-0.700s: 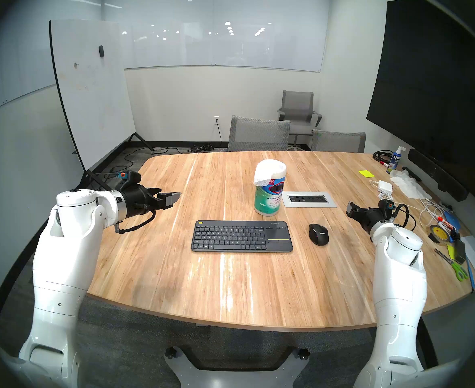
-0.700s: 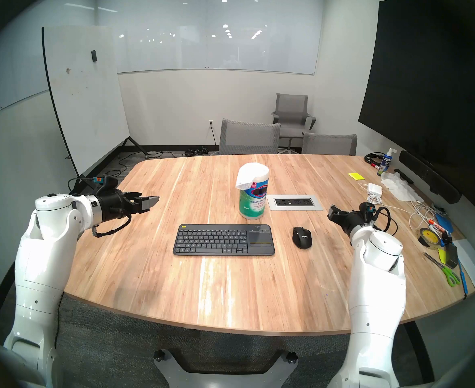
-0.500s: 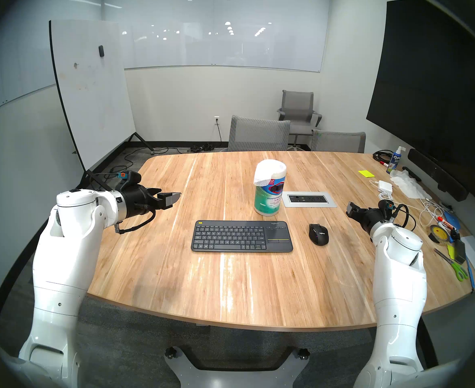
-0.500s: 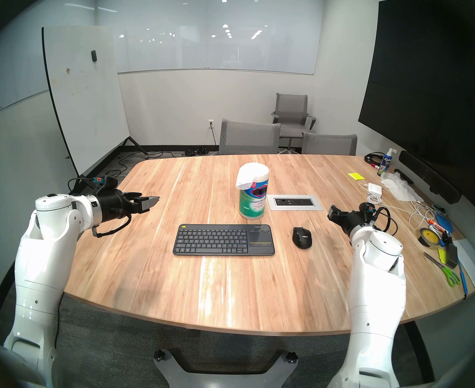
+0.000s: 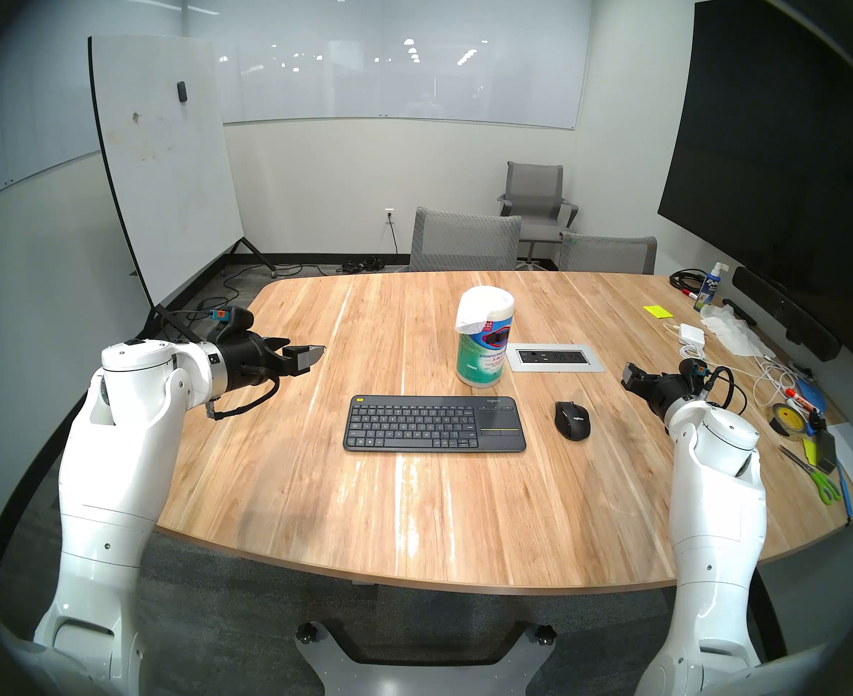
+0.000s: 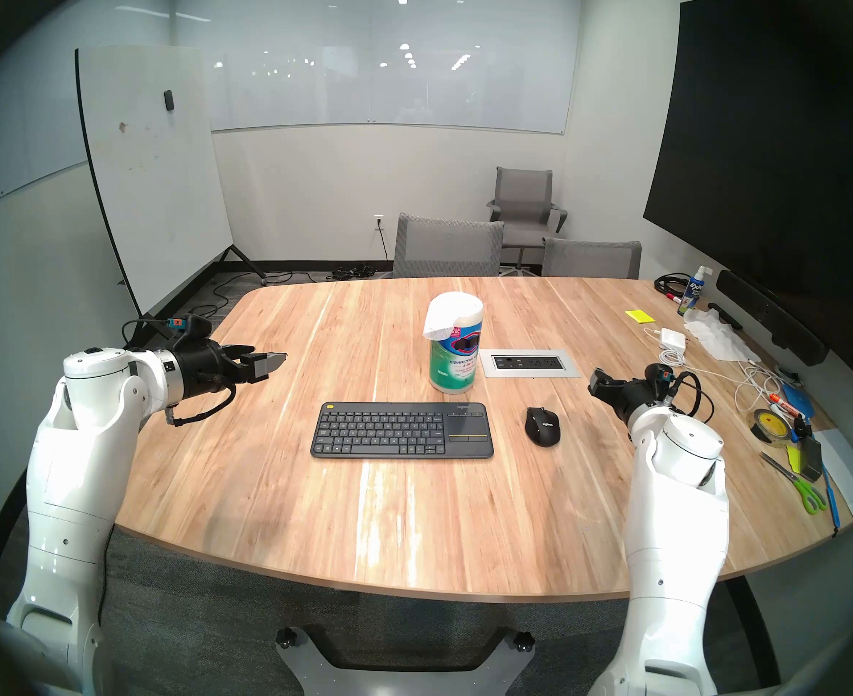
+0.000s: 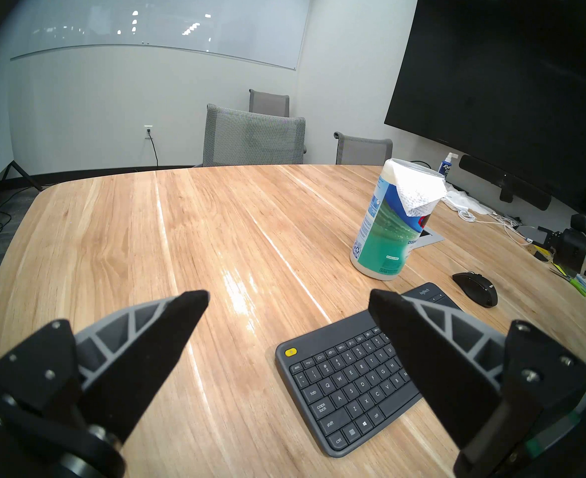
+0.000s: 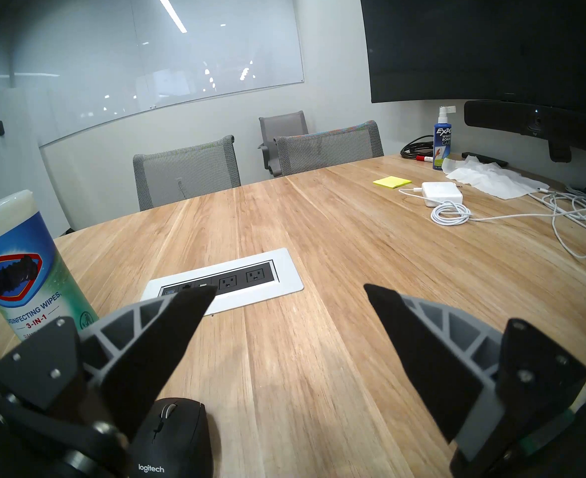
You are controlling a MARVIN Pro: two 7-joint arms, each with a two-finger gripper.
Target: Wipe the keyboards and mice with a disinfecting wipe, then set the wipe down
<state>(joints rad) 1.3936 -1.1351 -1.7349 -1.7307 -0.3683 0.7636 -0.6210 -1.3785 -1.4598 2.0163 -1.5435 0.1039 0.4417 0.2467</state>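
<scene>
Both grippers, left [image 7: 288,299] and right [image 8: 290,294], hover empty with fingers wide; the thin white dotted wipe [image 5: 477,311] drapes over the white teal-labelled canister [image 5: 482,363], far of the flat dark grey keyboard [image 5: 434,424].

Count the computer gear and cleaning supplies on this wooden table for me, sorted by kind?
Keyboard: 1
Mouse: 1
Wipes canister, a wipe draped over its top: 1
Whiteboard cleaner spray bottle: 1
Pile of white tissues: 1
Total: 5

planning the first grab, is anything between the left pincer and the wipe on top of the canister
Nothing visible: only bare wooden table lies between the open left pincer and the thin white wipe draped over the white teal-labelled canister.
</scene>
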